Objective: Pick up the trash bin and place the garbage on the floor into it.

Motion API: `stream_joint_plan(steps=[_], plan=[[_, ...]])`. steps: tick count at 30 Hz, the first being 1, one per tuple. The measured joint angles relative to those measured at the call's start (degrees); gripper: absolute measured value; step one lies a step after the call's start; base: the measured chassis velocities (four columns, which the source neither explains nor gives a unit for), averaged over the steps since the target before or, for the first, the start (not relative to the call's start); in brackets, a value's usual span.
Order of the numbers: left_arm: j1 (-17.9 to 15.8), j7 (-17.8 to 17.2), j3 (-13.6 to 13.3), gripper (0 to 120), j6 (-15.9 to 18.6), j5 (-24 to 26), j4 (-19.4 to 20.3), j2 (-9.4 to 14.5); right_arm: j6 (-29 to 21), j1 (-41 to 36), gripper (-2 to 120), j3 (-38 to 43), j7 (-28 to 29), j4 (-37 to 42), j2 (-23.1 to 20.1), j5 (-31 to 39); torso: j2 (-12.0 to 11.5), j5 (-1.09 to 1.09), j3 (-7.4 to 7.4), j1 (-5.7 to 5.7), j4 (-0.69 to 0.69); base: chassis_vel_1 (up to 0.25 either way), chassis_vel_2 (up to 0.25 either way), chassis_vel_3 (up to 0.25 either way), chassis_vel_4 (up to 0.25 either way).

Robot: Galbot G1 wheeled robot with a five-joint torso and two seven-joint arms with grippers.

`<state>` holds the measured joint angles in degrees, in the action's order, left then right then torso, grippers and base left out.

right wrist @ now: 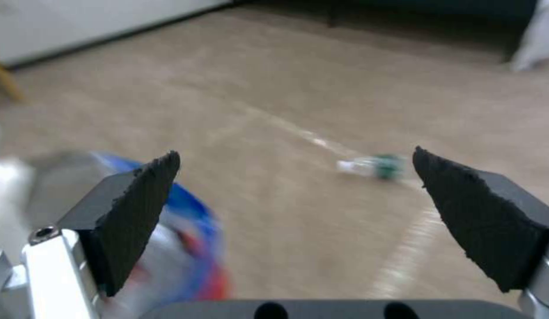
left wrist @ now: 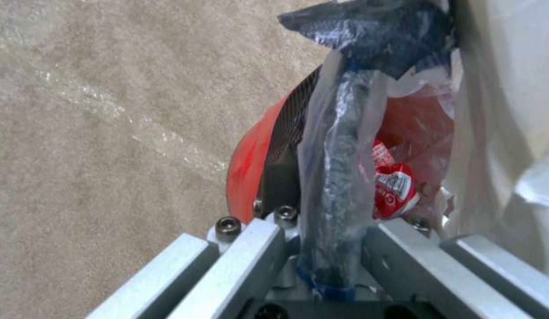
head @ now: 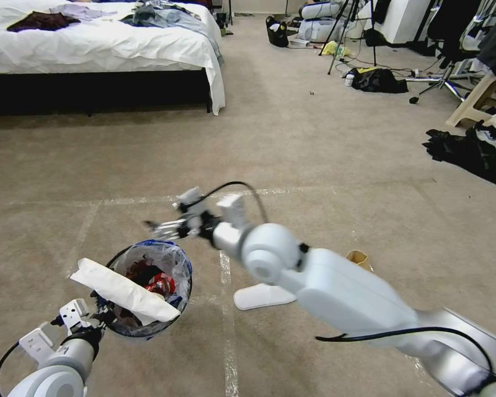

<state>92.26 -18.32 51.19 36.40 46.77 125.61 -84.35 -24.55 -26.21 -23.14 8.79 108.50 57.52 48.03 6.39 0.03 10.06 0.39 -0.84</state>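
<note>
The trash bin [head: 177, 270], red-based with a blue-edged clear liner, is held above the carpeted floor [head: 325, 165]. My left gripper [head: 100, 315] is shut on its near rim; the left wrist view shows the gripper [left wrist: 336, 226] clamping rim and liner [left wrist: 339, 168]. Red wrappers [head: 160, 284] lie inside, and a long white flat piece [head: 121, 291] rests across the rim. My right gripper [head: 157, 230] hovers open and holding nothing over the bin's far rim. Past its fingers [right wrist: 138, 212], a clear green-labelled bottle [right wrist: 371, 167] lies on the floor by a tape line.
A white slipper-like piece [head: 262, 296] and a brown cardboard piece [head: 358, 257] lie on the carpet beside my right arm. A bed [head: 93, 49] stands at the back left. Black clothes [head: 474, 151], tripods and cables crowd the right side.
</note>
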Motion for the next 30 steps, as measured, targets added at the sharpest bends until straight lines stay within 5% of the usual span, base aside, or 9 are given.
stream_joint_plan(steps=[4, 7, 13, 23, 30], plan=[[-0.04, -0.02, -0.07, 0, 0.01, 0.0, -0.22, 0.08, 1.85, -2.92, 100, 1.67, -3.91, -0.34, -4.62, -5.06, 0.0, 0.0, 0.0, 0.0, 0.02, 0.0, 0.0, 0.0, 0.0], [-0.25, -0.04, -0.27, 0, 0.03, -0.01, -0.38, 0.13, 5.32, -9.16, 100, 3.96, -9.62, -1.47, -12.9, -11.78, 0.0, -0.01, -0.01, 0.0, 0.02, 0.0, 0.0, 0.0, 0.0], [-0.3, -0.04, -0.58, 0, 0.04, -0.27, -0.5, -0.03, 8.32, -15.76, 100, 5.54, -12.98, -4.65, -19.65, -17.46, 0.0, -0.02, -0.01, 0.0, 0.02, 0.0, 0.0, 0.0, 0.0], [0.26, 0.24, -0.95, 0, -0.07, -0.96, -0.08, -0.53, 12.37, -23.13, 98, 6.65, -15.96, -12.99, -23.45, -26.48, 0.0, -0.01, -0.01, 0.0, 0.02, 0.0, 0.0, 0.0, 0.0], [1.3, 0.45, -0.8, 0, -0.26, -1.22, 1.0, -0.8, 18.6, -18.21, 92, 5.74, -24.86, -26.26, -18.53, -37.36, 0.0, -0.03, 0.0, 0.0, 0.03, 0.0, 0.0, 0.0, 0.0]])
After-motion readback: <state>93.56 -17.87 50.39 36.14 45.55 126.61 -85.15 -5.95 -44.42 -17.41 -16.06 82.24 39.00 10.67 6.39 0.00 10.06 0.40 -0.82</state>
